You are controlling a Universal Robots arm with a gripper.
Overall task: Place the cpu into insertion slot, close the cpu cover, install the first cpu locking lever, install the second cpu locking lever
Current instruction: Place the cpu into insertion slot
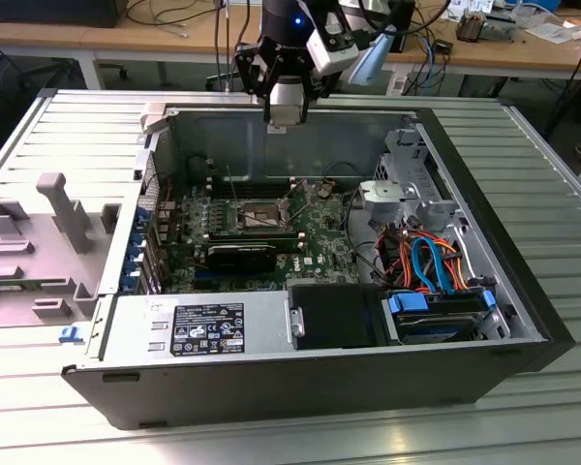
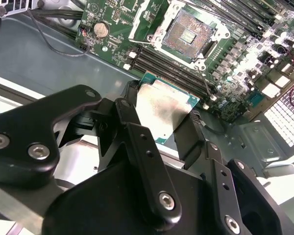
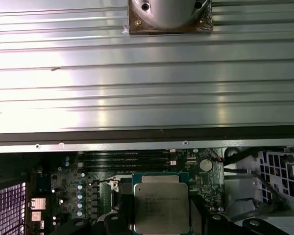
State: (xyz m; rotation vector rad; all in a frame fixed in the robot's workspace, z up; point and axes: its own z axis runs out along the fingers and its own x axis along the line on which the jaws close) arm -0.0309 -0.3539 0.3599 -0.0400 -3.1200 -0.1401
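Robotics lab or electronics workshop, opened computer case point(image 1: 271, 387) on a ribbed metal bench point(image 1: 552, 194), robot arm point(image 1: 290, 44) above it, wooden desks point(image 1: 97, 39) behind strewn with cables point(image 1: 174, 14).

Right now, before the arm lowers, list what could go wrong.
1. The gripper pinches the chip only by two edges; it could tilt or slip.
2. The socket lies open with its contacts bare; a skewed landing might damage them.
3. The thin lever beside the socket could snag the gripper.
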